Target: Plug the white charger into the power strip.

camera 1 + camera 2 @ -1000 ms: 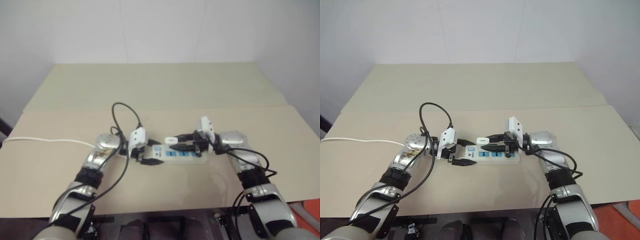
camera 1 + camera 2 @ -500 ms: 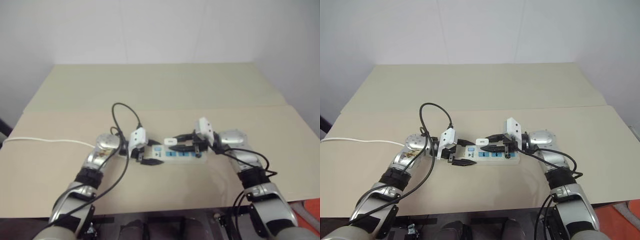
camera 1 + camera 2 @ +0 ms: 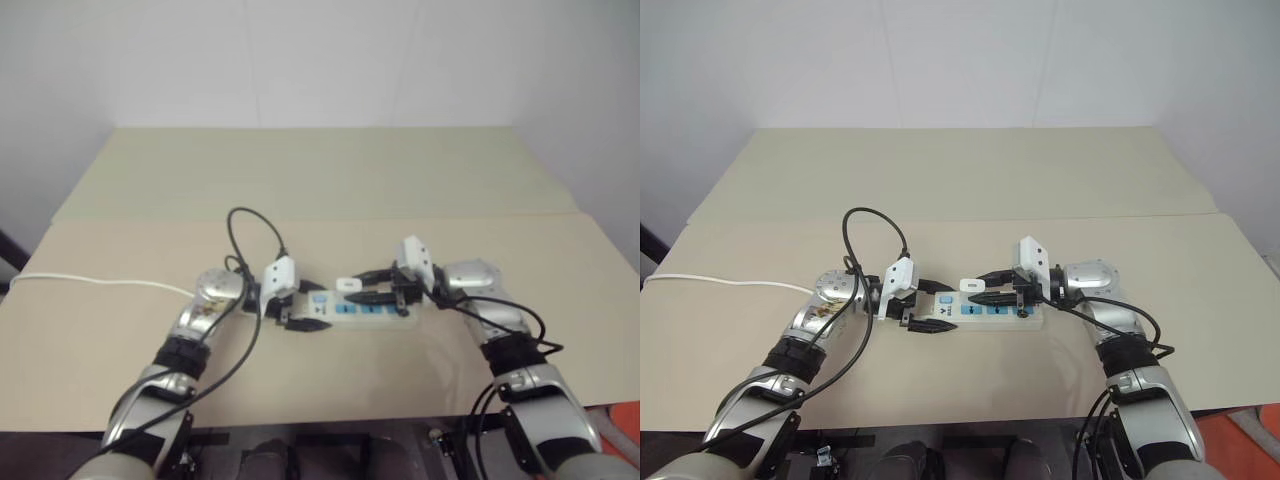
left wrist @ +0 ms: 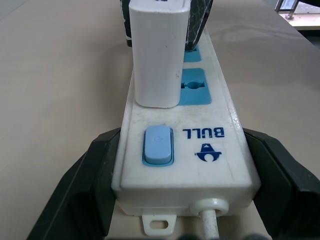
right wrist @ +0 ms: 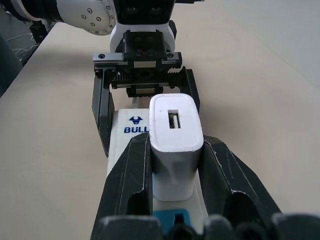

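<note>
Plainly, "BULL" marks the power strip the left jaws clamp; the right jaws grip the white charger.

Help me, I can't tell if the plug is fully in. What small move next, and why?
Probably press the charger straight down: the right gripper clamps it standing on the strip by the switch, and the left gripper pins that end.

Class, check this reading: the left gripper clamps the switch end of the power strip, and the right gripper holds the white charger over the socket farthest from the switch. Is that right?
One detail is wrong. The left gripper does clamp the switch end of the power strip, and the right gripper does hold the white charger, but the left wrist view shows the charger at the socket nearest the switch.
</note>
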You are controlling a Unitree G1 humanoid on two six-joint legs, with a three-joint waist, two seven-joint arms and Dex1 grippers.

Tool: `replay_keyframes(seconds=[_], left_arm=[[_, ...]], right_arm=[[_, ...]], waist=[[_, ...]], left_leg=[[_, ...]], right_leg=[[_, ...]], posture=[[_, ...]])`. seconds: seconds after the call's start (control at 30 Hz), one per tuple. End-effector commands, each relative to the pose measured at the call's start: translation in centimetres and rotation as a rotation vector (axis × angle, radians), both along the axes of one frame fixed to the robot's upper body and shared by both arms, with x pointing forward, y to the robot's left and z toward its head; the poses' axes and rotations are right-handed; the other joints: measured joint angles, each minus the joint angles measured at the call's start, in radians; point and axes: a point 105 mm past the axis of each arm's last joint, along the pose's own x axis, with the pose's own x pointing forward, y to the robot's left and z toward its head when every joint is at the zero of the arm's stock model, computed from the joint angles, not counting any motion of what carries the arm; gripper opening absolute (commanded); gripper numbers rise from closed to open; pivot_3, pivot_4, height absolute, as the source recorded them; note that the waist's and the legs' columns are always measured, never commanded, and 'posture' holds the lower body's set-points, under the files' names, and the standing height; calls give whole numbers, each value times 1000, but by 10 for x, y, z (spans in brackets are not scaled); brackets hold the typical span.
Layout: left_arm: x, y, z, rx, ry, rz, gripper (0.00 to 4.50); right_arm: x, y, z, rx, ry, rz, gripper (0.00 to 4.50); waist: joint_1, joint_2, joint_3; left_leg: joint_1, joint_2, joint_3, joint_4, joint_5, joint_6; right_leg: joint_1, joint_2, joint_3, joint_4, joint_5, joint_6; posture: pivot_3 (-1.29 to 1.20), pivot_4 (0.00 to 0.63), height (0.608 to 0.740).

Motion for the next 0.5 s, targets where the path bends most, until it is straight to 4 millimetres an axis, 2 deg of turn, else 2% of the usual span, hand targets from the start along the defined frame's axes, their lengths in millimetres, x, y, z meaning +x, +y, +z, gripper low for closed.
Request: replay_keyframes(seconds=[0.03,0.5], left_arm=[[-1,-1,3,-11,-16,-8,3268],[-2,-1,2,-7,-15,-13,3268]], right_arm=[[-1,0,-20,-54,84,-17,1089],[-5,8,-27,-85,87,15,1089]], waist=[[-1,0,0],[-7,0,-3]], left_leg=[[0,0,0,0,0,0],[1,0,0,0,0,0]], right_leg=[[0,0,0,0,0,0],[0,0,0,0,0,0]], posture=[[0,150,740],[0,150,740]])
